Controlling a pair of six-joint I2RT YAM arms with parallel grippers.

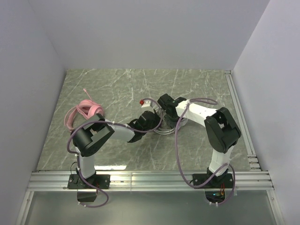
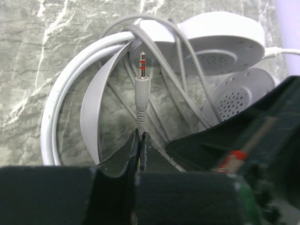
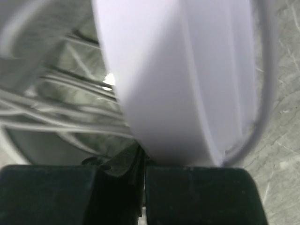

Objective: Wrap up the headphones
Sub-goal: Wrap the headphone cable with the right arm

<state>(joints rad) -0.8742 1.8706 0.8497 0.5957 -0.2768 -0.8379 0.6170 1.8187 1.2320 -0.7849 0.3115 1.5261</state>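
Left wrist view: the only markings to read are 2 red rings near the metal tip of the plug (image 2: pixel 142 70), with no lettering legible on it. The plug stands straight up in this picture, its long axis in line with the left gripper (image 2: pixel 140 137) and its tip aimed away from the fingers toward the far side of the headset. The left gripper's jaws are pressed together on the thin cable (image 2: pixel 283 50) just behind the plug's grey sleeve. The white headphones (image 2: pixel 91 108) lie flat on the marbled green table (image 2: pixel 28 70), the headband curving round on the left and the 2 ear cups (image 2: pixel 225 33) lying one beside the other at upper right, their perforated faces showing. Several pale strands of cable cross the space inside the headband (loops lie over and under one another, so their number cannot be told). From the right wrist, the right gripper (image 3: pixel 142 161) has its jaws pressed together right at the foot of a broad white ear cup, which fills the middle of the view, blurred; whether anything is caught between them cannot be told. From the top, this headset sits mid-table beneath both grippers, while the pink headphones (image 1: pixel 84 112) lie well apart at the left, with a thin pink tail of cable running toward the far edge.
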